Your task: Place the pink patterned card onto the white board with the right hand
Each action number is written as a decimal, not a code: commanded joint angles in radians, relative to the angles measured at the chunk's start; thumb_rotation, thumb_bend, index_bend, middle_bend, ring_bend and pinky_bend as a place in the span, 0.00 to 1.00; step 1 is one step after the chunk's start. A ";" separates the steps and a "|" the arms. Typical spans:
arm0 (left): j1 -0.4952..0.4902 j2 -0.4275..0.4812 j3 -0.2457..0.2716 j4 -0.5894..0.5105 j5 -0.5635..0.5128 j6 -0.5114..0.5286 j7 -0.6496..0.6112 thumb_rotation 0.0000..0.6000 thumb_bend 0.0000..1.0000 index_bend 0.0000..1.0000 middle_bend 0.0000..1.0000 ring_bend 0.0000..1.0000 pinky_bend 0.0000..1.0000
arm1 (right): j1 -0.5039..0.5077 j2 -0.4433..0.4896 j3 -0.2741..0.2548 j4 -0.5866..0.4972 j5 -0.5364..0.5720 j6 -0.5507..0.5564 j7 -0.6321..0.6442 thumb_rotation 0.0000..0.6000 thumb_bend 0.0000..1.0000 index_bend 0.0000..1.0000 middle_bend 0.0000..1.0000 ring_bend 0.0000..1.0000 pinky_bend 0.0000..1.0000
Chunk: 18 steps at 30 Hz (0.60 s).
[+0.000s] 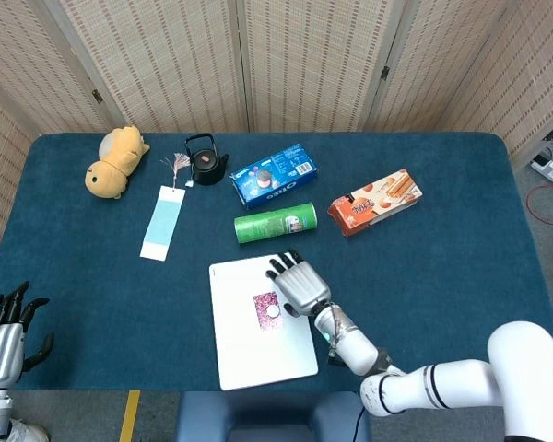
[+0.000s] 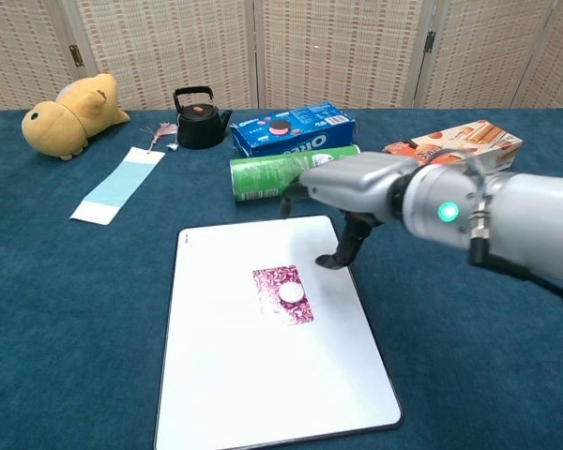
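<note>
From my console: matt blue cloth covers the table (image 1: 461, 276); the white board (image 2: 225, 394) looks smooth; my right hand (image 2: 342, 192) shows grey metallic shells.
</note>
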 commanded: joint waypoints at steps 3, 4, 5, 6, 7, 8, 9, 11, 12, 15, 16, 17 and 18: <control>-0.009 0.001 -0.007 -0.006 0.003 -0.003 0.006 1.00 0.44 0.26 0.06 0.11 0.00 | -0.175 0.204 -0.086 -0.118 -0.246 0.161 0.182 0.91 0.36 0.20 0.13 0.04 0.02; -0.011 0.001 -0.008 -0.009 0.004 -0.004 0.009 1.00 0.44 0.26 0.06 0.11 0.00 | -0.201 0.232 -0.101 -0.127 -0.283 0.185 0.208 0.91 0.36 0.20 0.13 0.04 0.02; -0.015 0.000 -0.010 -0.012 0.006 -0.005 0.013 1.00 0.44 0.25 0.06 0.11 0.00 | -0.235 0.267 -0.122 -0.134 -0.334 0.217 0.241 0.91 0.36 0.20 0.13 0.04 0.02; -0.017 -0.001 -0.011 -0.015 0.009 -0.006 0.018 1.00 0.44 0.25 0.06 0.10 0.00 | -0.262 0.292 -0.139 -0.137 -0.369 0.242 0.264 0.91 0.36 0.20 0.13 0.04 0.02; -0.020 -0.001 -0.012 -0.019 0.010 -0.006 0.022 1.00 0.44 0.25 0.06 0.11 0.00 | -0.289 0.315 -0.155 -0.138 -0.401 0.270 0.286 0.91 0.36 0.20 0.13 0.05 0.02; -0.023 -0.003 -0.014 -0.023 0.011 -0.006 0.028 1.00 0.44 0.25 0.06 0.11 0.00 | -0.327 0.341 -0.176 -0.137 -0.442 0.308 0.318 0.91 0.36 0.20 0.13 0.05 0.02; -0.025 -0.005 -0.015 -0.026 0.012 -0.007 0.032 1.00 0.44 0.25 0.06 0.11 0.00 | -0.356 0.356 -0.191 -0.133 -0.472 0.336 0.347 0.91 0.36 0.19 0.13 0.05 0.02; -0.031 -0.007 -0.017 -0.034 0.013 -0.011 0.044 1.00 0.44 0.25 0.06 0.11 0.00 | -0.424 0.387 -0.227 -0.116 -0.540 0.394 0.426 0.90 0.36 0.17 0.12 0.05 0.02; -0.033 -0.007 -0.017 -0.038 0.013 -0.013 0.049 1.00 0.44 0.25 0.06 0.11 0.00 | -0.453 0.396 -0.240 -0.103 -0.568 0.420 0.459 0.90 0.36 0.15 0.12 0.05 0.02; -0.040 -0.006 -0.017 -0.052 0.016 -0.019 0.063 1.00 0.44 0.25 0.06 0.11 0.00 | -0.542 0.411 -0.277 -0.049 -0.640 0.502 0.543 0.91 0.36 0.13 0.12 0.06 0.02; -0.042 -0.006 -0.017 -0.057 0.017 -0.021 0.063 1.00 0.44 0.25 0.06 0.11 0.00 | -0.566 0.412 -0.284 -0.035 -0.655 0.523 0.560 0.91 0.36 0.13 0.12 0.06 0.02; -0.044 -0.005 -0.017 -0.064 0.019 -0.022 0.063 1.00 0.44 0.25 0.06 0.11 0.00 | -0.595 0.411 -0.291 -0.018 -0.675 0.548 0.585 0.91 0.36 0.13 0.12 0.06 0.02; -0.045 -0.004 -0.017 -0.068 0.020 -0.022 0.064 1.00 0.44 0.25 0.06 0.11 0.00 | -0.616 0.409 -0.294 -0.005 -0.687 0.566 0.604 0.91 0.36 0.13 0.12 0.05 0.02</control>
